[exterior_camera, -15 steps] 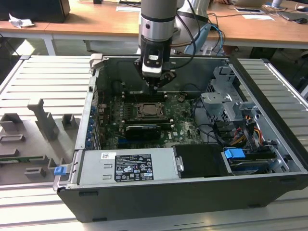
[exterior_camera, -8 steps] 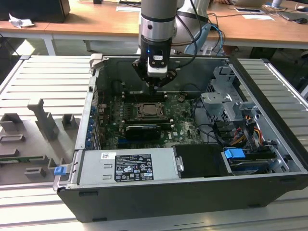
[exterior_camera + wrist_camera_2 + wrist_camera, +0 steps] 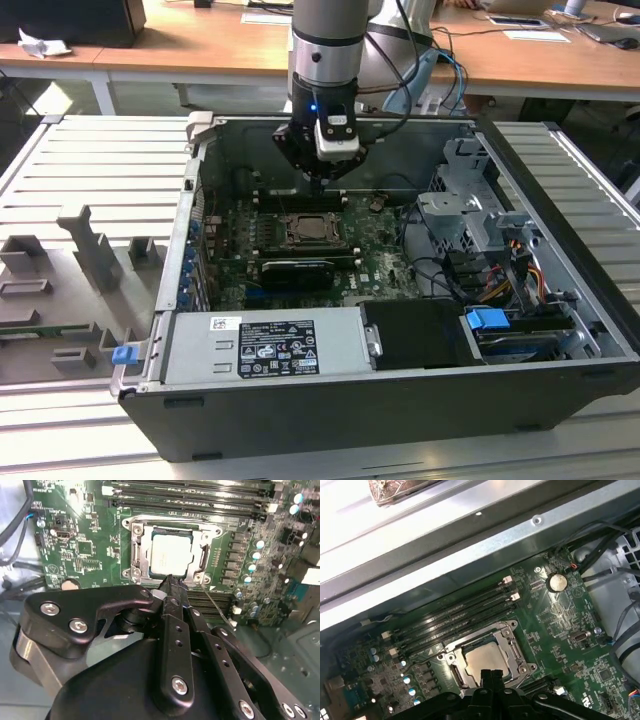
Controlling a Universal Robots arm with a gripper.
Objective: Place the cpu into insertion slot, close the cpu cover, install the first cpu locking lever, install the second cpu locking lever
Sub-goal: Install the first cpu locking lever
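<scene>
The cpu point(image 3: 170, 555) lies flat in the insertion slot point(image 3: 315, 232) on the green board, its pale metal face showing through the window of the cpu cover point(image 3: 142, 545). The cover lies down over the chip, and its silvery frame surrounds the cpu point(image 3: 482, 659) in both wrist views. My gripper point(image 3: 318, 183) hangs above the far edge of the socket. Its black fingers are shut together with nothing between them, the tip point(image 3: 169, 582) just over the cover's edge. A thin lever wire point(image 3: 170, 518) runs along one side of the socket.
Long black memory slots point(image 3: 460, 615) lie beside the socket. A coin battery point(image 3: 557, 582) sits on the board. The case walls point(image 3: 200, 150) enclose the board, with a power supply point(image 3: 265, 345) in front and a drive cage with cables point(image 3: 470, 215) at the exterior view's right.
</scene>
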